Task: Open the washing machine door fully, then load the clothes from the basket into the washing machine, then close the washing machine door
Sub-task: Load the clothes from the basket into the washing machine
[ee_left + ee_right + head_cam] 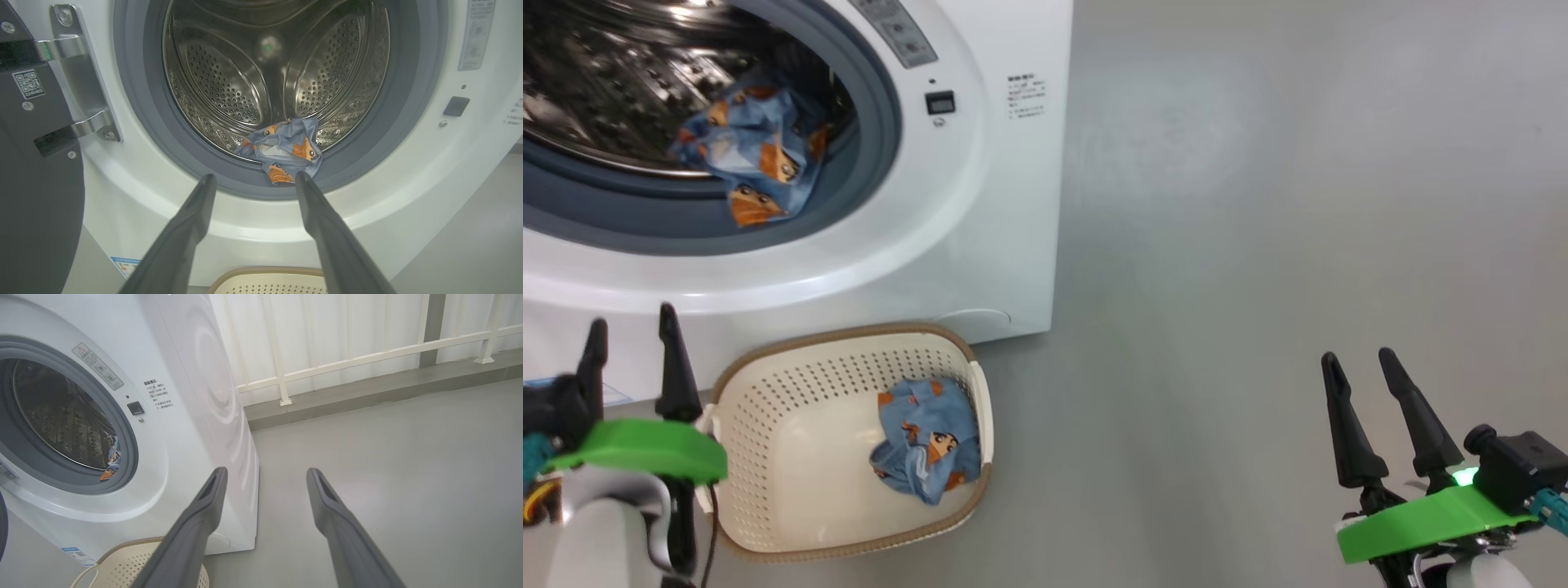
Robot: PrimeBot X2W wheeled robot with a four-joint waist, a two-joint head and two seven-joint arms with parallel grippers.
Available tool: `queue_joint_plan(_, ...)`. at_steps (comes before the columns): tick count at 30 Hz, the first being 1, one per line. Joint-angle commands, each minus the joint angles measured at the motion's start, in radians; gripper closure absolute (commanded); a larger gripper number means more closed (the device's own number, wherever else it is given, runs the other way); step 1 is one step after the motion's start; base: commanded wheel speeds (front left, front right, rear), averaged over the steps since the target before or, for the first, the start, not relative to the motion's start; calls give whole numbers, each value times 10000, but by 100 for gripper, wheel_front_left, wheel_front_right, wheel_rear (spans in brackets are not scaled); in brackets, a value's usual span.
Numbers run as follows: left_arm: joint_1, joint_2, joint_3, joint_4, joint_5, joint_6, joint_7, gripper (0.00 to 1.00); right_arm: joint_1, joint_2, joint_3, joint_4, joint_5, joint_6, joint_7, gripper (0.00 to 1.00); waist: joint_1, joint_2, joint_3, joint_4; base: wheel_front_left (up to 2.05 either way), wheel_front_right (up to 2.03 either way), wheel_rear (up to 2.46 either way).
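The white washing machine (980, 204) stands with its door (36, 183) swung open to the left on its hinge. One piece of the light-blue printed clothes (756, 159) lies on the drum's front lip, draped over the grey gasket (286, 149). A second blue garment (927, 441) sits in the cream basket (768, 457) on the floor in front of the machine. My left gripper (633, 327) hovers open and empty just left of the basket, pointing at the drum (253, 179). Far to the right, above bare floor, my right gripper (1360, 359) is open and empty (265, 473).
Grey floor (1258, 245) stretches to the right of the machine. A white railing and curtain (347, 355) run along the wall behind a low step. The basket's rim (135, 545) sits close against the machine's front.
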Motion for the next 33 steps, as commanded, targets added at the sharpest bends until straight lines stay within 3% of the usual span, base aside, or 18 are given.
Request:
queue_joint_plan(1,174,309,231,-335,117,-17,-63,0,58,-200,108,-184,-149,44,-51,0,0,0,-388,299,0,0,0)
queue_joint_plan(20,3584,-160,-65,-2913,78,-20,-63,0,1031,-482,-207,-279,-143,44,-51,0,0,0,-1218,731,0,0,0)
queue_joint_plan(33,4304,-332,-94,-3475,62,-21,-63,0,1113,-490,-230,-352,-153,44,-51,0,0,0,-1169,815,0,0,0)
